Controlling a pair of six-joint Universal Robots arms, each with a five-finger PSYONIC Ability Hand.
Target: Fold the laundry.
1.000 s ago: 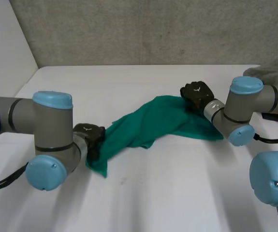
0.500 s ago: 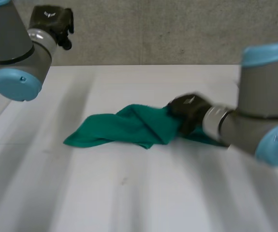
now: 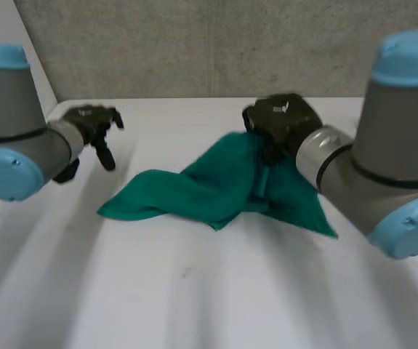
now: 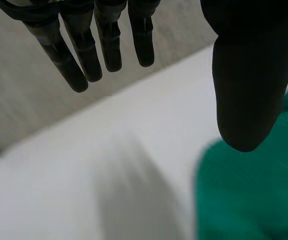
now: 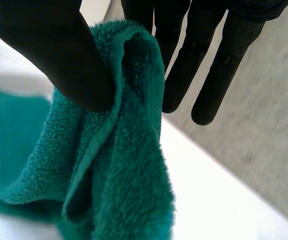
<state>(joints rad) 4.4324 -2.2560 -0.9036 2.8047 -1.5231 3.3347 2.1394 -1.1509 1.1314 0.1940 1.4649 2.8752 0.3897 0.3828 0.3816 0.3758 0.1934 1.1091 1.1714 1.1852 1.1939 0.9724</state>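
Note:
A green towel (image 3: pixel 209 190) lies crumpled across the middle of the white table (image 3: pixel 216 298), one end trailing left and the other rising at the right. My right hand (image 3: pixel 281 123) has lifted that right end; in its wrist view the thumb (image 5: pixel 58 60) pinches a fold of the green towel (image 5: pixel 118 165) against the fingers (image 5: pixel 189 65). My left hand (image 3: pixel 92 127) hovers above the table, off the towel's left end, fingers spread and holding nothing. Seen from the left wrist, its fingers (image 4: pixel 93 45) hang straight, with the green towel (image 4: pixel 254 195) lying beyond the thumb (image 4: pixel 249 75).
A grey concrete wall (image 3: pixel 216 43) runs behind the table's far edge. A white side panel (image 3: pixel 12 73) rises at the far left. Bare tabletop stretches in front of the towel.
My left hand let go of the towel's left end, swung up high, then came to hover above the table, open. My right hand kept its pinch and raised the right end.

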